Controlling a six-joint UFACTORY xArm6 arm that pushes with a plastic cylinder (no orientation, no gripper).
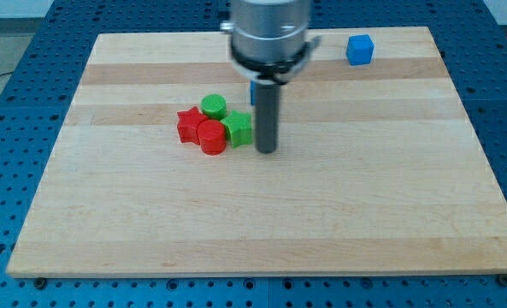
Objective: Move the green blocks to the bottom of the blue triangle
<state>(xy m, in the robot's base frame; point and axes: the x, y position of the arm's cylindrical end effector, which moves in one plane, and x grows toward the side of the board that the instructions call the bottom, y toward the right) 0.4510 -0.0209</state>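
Observation:
A green round block (213,106) and a green star-shaped block (238,128) sit in a cluster left of the board's centre. A red star block (187,125) and a red round block (212,137) touch them. My tip (268,151) rests on the board just to the view's right of the green star block, close to or touching it. A blue block (253,92), mostly hidden behind my rod, shows as a sliver above the tip; its shape cannot be made out.
A blue cube (360,49) stands near the board's top right edge. The wooden board (364,214) lies on a blue perforated table (14,103). The arm's grey body (270,30) hangs over the top centre.

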